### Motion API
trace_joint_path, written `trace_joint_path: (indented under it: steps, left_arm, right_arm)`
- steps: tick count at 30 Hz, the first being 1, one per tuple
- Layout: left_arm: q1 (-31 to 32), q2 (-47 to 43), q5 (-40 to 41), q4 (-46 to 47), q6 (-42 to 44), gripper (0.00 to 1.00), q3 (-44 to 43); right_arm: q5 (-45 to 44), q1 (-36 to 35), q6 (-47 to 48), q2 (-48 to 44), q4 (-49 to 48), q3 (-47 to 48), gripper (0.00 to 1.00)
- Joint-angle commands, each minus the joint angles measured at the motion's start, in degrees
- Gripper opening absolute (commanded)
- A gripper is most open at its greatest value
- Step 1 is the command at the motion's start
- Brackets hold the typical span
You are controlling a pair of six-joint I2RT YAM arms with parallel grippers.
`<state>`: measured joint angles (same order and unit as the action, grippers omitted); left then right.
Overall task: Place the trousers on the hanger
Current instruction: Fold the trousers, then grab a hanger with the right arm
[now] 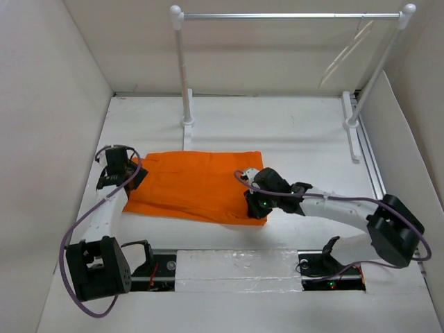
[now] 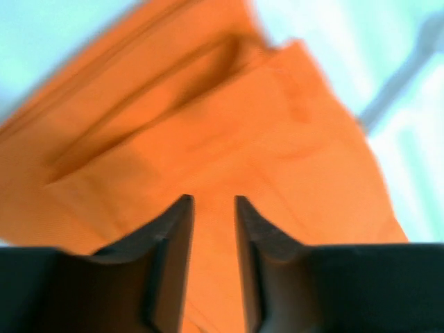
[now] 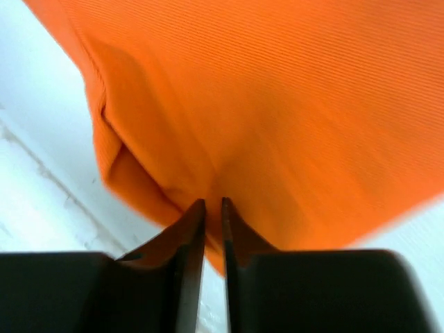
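Note:
The orange trousers lie folded flat on the white table, mid-left. The cream-white hanger hangs faintly visible from the silver bar at the back right. My left gripper is at the trousers' left edge. In the left wrist view it is open, with the cloth lying flat under the gap. My right gripper is at the trousers' near right corner. In the right wrist view it is nearly closed, empty just above a puckered fold of the cloth.
A rack with white posts and a silver bar stands at the back. White walls close in on the left and right. A taped strip runs between the arm bases at the near edge.

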<state>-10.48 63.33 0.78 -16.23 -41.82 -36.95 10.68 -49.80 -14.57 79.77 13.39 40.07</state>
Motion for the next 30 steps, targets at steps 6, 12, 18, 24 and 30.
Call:
trace_joint_path:
  steps: [6, 12, 18, 24, 30]
  left_arm:
    - [13.2, 3.1, -8.5, 5.1, 6.6, 0.00, -12.6]
    - [38.6, 14.8, 6.6, 2.5, 13.6, 0.00, -29.4]
    - [53.7, 17.6, 9.2, 4.8, 15.6, 0.03, -32.9]
    - [59.2, 14.7, 5.2, 7.7, 13.0, 0.27, -25.5]
    - [60.4, 12.5, 2.9, 9.2, 11.5, 0.27, -20.9]
  right_arm:
    - [-0.7, 12.5, 6.3, -12.3, 11.4, 8.1, 0.00]
    - [3.4, 27.0, 8.0, -11.7, 10.7, 34.8, 0.00]
    - [9.3, 45.6, 1.8, -0.9, 13.5, 63.4, 0.54]
    - [15.1, 57.0, -10.6, 5.6, 6.1, 67.2, 0.77]
    - [23.0, 61.1, -20.9, 11.5, -5.6, 67.8, 0.78]
